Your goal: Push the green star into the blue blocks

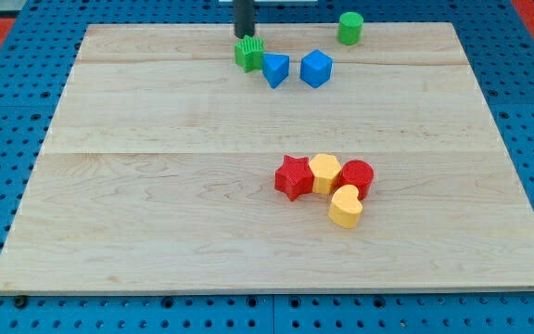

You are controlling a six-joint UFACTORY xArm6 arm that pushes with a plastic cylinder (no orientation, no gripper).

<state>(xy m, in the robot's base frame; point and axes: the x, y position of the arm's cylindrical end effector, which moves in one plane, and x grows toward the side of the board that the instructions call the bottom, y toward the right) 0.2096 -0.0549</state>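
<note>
The green star (248,53) lies near the view's top, left of centre, touching or nearly touching a blue triangular block (275,70) on its right. A blue cube-like block (315,68) sits a little further right, apart from the triangle. My tip (244,36) comes down from the view's top edge and stands right at the star's upper side, touching it or very close.
A green cylinder (349,28) stands at the top right. A cluster sits right of centre: a red star (293,176), a yellow hexagon (324,173), a red cylinder (356,177) and a yellow heart (345,207). The wooden board (156,186) lies on blue pegboard.
</note>
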